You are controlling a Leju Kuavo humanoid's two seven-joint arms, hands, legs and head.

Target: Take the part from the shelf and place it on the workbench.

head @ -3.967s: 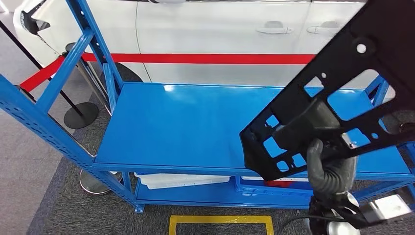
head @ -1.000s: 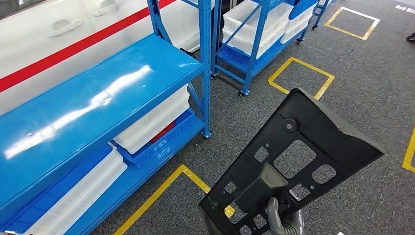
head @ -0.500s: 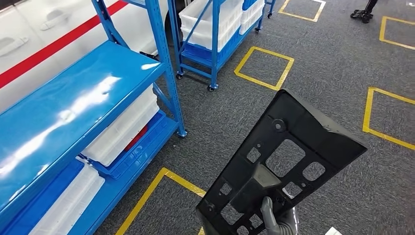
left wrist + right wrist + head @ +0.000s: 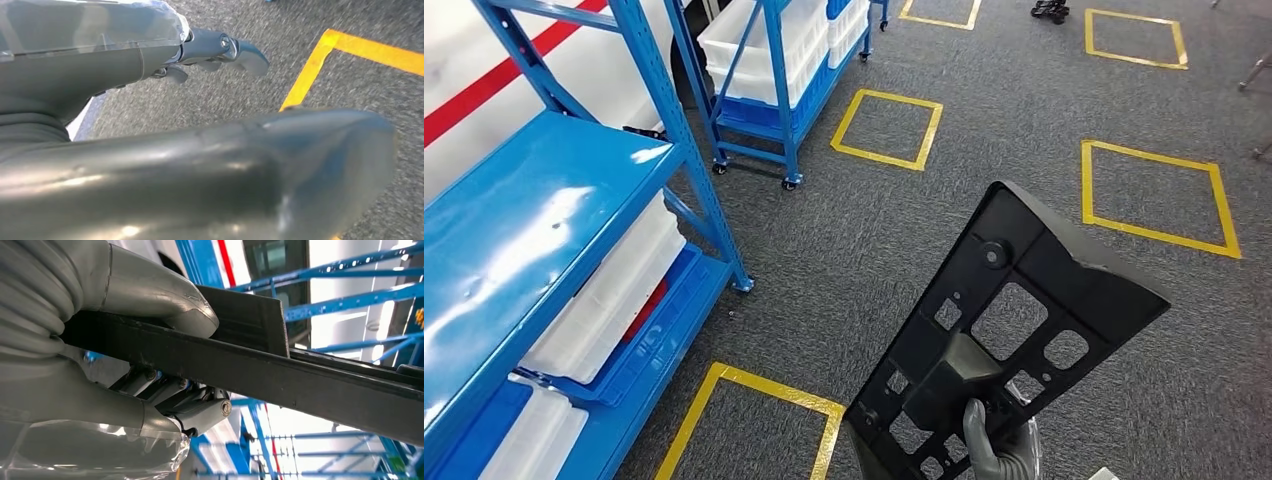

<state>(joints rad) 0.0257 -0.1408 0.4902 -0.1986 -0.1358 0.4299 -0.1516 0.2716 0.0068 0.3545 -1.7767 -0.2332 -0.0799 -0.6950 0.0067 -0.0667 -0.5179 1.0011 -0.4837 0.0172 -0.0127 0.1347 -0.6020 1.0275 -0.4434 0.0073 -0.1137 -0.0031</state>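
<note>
Swinging further right since half a second ago, my head camera now has the blue shelf [image 4: 544, 190] slid toward the left edge, its white bins [image 4: 604, 300] tucked underneath, and more yellow floor squares [image 4: 884, 125] on the grey carpet [image 4: 1024, 130]. My left hand [image 4: 220, 47] hangs over the carpet with its fingers apart, holding nothing. At lower right, my right hand [image 4: 999, 450] is clamped on the black bracket part [image 4: 1014, 330], held tilted in the air above the floor, well clear of the shelf.
</note>
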